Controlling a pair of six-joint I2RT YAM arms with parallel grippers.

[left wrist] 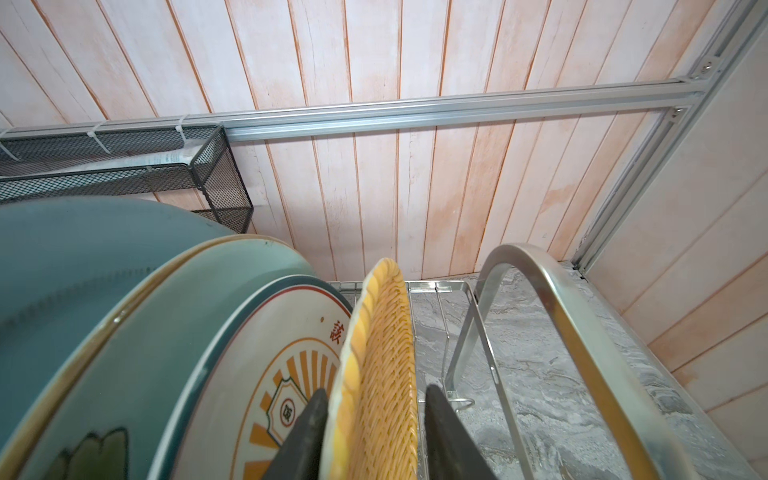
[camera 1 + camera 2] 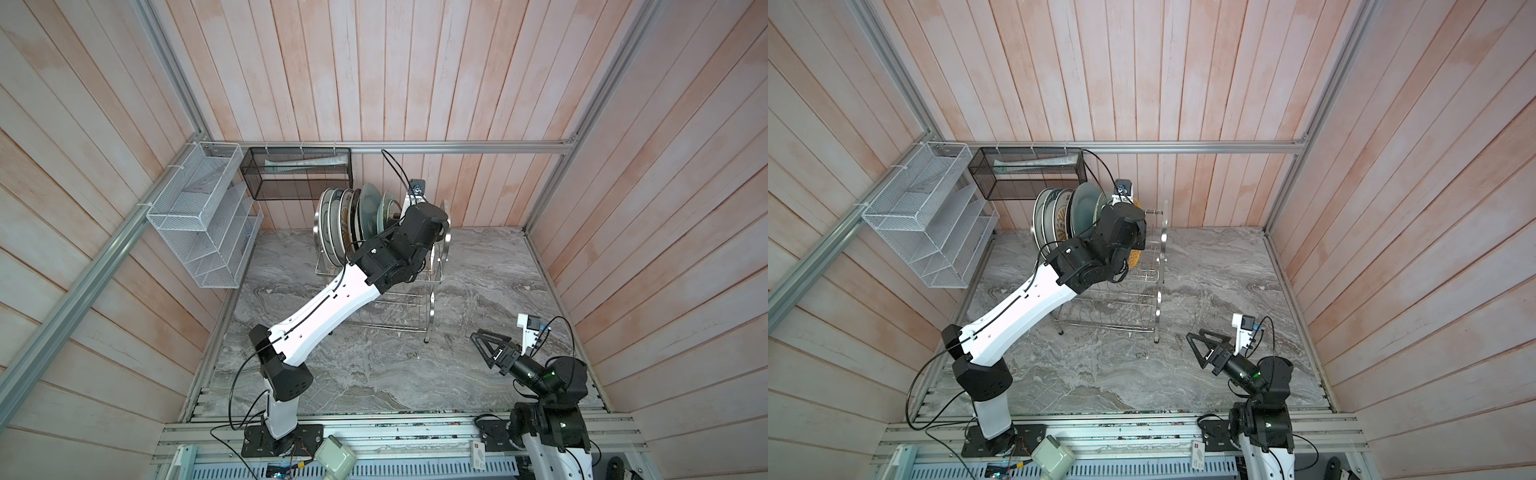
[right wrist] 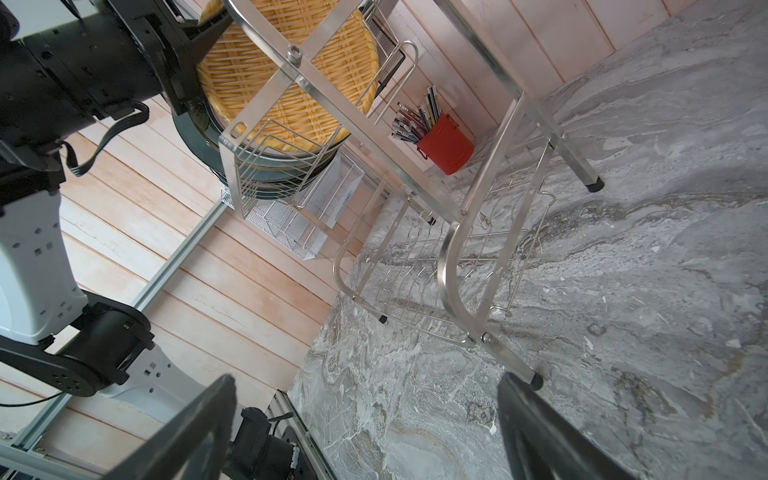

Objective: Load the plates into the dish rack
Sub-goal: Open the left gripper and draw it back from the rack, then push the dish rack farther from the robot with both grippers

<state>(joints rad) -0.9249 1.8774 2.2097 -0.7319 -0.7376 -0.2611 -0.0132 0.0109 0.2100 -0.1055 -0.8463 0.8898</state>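
Note:
The dish rack (image 2: 446, 249) (image 2: 1163, 249) stands at the back of the marble table. Several plates (image 2: 345, 220) (image 2: 1059, 216) stand on edge in its upper tier. The orange lattice plate (image 1: 386, 353) (image 3: 266, 95) is the last in the row, next to the sunburst plate (image 1: 291, 374) and near the arched end frame (image 1: 552, 282). My left gripper (image 1: 376, 388) straddles the lattice plate's rim. It is open, with a small gap between one finger and the plate. My right gripper (image 2: 488, 338) (image 2: 1204, 336) (image 3: 368, 377) hovers wide open and empty over the table's right front.
A white mesh organiser (image 2: 199, 220) and a black mesh basket (image 2: 299, 174) hang on the back left walls. A red cup of pens (image 3: 446, 143) stands behind the rack. The rack's lower tier (image 3: 436, 266) shows bare wires. Marble tabletop (image 2: 415, 374) spreads in front.

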